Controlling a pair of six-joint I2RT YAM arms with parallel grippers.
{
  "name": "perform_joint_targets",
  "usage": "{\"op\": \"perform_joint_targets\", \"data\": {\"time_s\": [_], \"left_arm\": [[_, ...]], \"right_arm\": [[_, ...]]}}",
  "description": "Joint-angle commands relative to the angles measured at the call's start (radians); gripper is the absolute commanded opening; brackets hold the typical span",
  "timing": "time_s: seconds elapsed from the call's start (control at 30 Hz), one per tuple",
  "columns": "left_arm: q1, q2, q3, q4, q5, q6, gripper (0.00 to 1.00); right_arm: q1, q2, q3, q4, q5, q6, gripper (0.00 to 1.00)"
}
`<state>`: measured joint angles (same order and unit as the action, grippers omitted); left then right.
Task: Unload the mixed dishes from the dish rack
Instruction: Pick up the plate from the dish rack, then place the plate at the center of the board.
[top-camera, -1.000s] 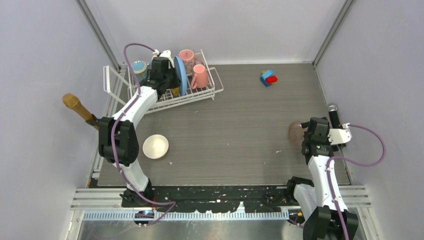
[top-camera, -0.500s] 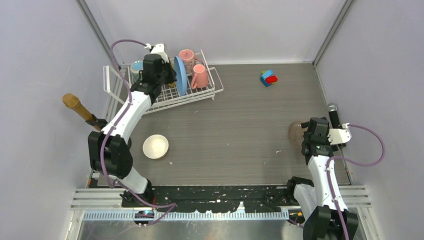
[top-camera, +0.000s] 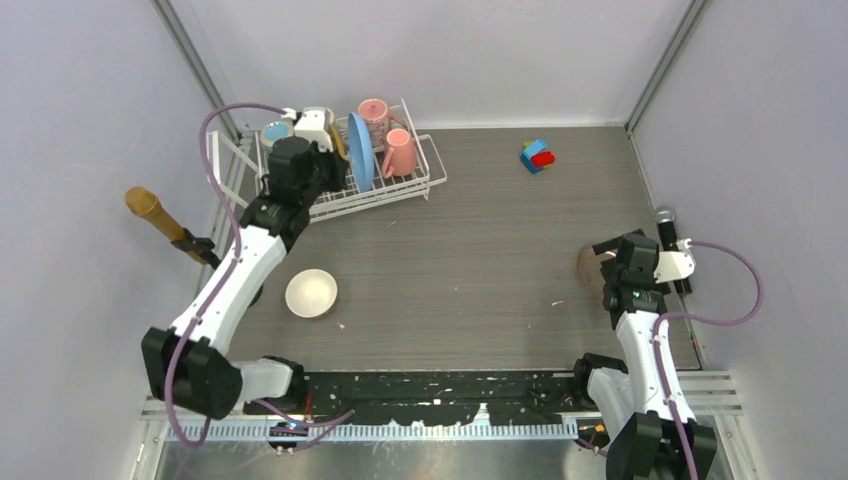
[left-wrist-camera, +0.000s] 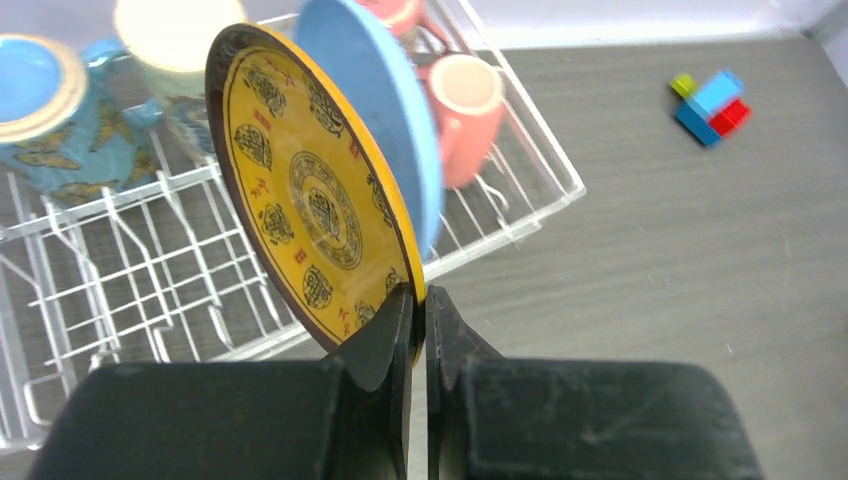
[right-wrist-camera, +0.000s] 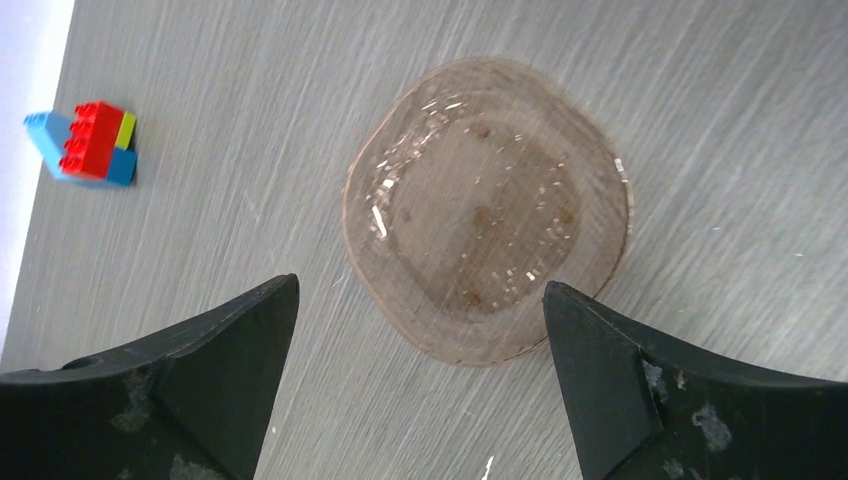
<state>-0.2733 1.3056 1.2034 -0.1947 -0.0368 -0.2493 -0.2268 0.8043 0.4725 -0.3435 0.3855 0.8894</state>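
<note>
My left gripper (left-wrist-camera: 420, 300) is shut on the lower rim of the small yellow patterned plate (left-wrist-camera: 300, 190) and holds it upright over the white wire dish rack (left-wrist-camera: 150, 290). Right behind it stands the light-blue plate (left-wrist-camera: 375, 90). The rack also holds two pink mugs (left-wrist-camera: 465, 105) (top-camera: 374, 112), a teal mug (left-wrist-camera: 45, 110) and a cream mug (left-wrist-camera: 165, 35). In the top view my left gripper (top-camera: 330, 160) is at the rack's (top-camera: 400, 190) left half. The small cream bowl (top-camera: 311, 293) sits on the table. My right gripper (right-wrist-camera: 420, 285) is open and empty.
A brownish translucent disc (right-wrist-camera: 487, 210) lies on the table under my right gripper. Toy blocks (top-camera: 538, 155) sit at the back right. One microphone (top-camera: 150, 208) sticks out at the left wall, another (top-camera: 668, 230) lies by the right edge.
My left arm has risen, lifting the yellow plate, which is still beside the blue plate. The right arm has hardly moved.
</note>
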Motion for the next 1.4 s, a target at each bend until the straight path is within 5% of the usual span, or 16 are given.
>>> {"op": "perform_joint_targets", "data": {"time_s": [0.0, 0.17, 0.37, 0.6, 0.87, 1.0, 1.37], "left_arm": [[-0.121, -0.138, -0.060, 0.054, 0.021, 0.174, 0.00], [-0.320, -0.227, -0.097, 0.036, 0.002, 0.451, 0.00], [-0.458, -0.322, -0.209, 0.028, 0.339, 0.657, 0.00], [-0.525, -0.175, -0.113, -0.122, 0.396, 0.774, 0.00], [-0.818, 0.066, 0.025, -0.296, -0.083, 1.106, 0.00], [-0.894, 0.146, 0.017, -0.261, -0.240, 1.176, 0.00], [-0.925, 0.154, -0.039, -0.156, -0.268, 1.198, 0.00]], "right_arm": [[-0.005, -0.010, 0.020, 0.097, -0.154, -0.066, 1.00], [0.035, 0.056, 0.036, 0.151, -0.307, -0.116, 1.00], [0.207, 0.148, 0.104, 0.160, -0.335, -0.213, 1.00], [0.273, 0.244, 0.182, 0.152, -0.517, -0.219, 1.00], [0.273, 0.216, 0.412, -0.234, -0.552, -0.146, 0.99], [0.273, 0.160, 0.455, -0.262, -0.628, -0.088, 0.96], [0.328, 0.202, 0.409, -0.203, -0.894, -0.052, 0.82]]}}
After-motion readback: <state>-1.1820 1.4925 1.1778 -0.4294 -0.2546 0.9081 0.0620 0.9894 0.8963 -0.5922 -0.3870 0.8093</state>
